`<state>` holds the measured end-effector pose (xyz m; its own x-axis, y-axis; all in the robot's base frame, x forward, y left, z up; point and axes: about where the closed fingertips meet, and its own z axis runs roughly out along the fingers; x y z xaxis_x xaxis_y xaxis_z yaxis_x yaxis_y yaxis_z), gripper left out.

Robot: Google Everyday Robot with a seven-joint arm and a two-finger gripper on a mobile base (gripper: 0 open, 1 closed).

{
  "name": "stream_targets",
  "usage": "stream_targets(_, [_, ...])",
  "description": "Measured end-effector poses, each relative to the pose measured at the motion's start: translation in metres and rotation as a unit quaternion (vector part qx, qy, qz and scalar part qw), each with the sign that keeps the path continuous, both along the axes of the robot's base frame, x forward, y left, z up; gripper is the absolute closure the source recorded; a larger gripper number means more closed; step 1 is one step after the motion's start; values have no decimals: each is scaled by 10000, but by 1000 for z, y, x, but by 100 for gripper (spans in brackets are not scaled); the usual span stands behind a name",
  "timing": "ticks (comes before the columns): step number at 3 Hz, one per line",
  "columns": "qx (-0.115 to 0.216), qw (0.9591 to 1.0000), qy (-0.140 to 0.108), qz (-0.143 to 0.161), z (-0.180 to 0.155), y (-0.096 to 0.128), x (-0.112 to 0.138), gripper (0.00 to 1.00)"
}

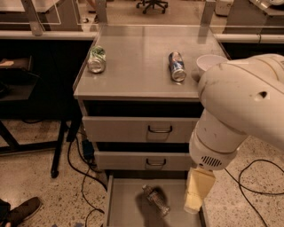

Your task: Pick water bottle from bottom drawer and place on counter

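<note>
Camera view: grey metal cabinet, 3 drawers. Counter smooth, low rim; on it green can lying left, blue can lying right of centre, white bowl partly behind arm. 2 upper drawers shut, dark wire handles. Bottom drawer pulled out; water bottle lying on its side inside, near middle. Gripper hanging over drawer's right side, just beside bottle, apart from it; open or closed: cannot tell. Speckled floor, black cables, shoe bottom left, office chair far back.
</note>
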<state>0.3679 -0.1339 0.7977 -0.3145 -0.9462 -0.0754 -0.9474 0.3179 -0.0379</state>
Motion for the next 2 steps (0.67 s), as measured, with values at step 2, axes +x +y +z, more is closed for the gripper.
stream_targets(2, [944, 9832, 1247, -943, -162, -14, -22, 0])
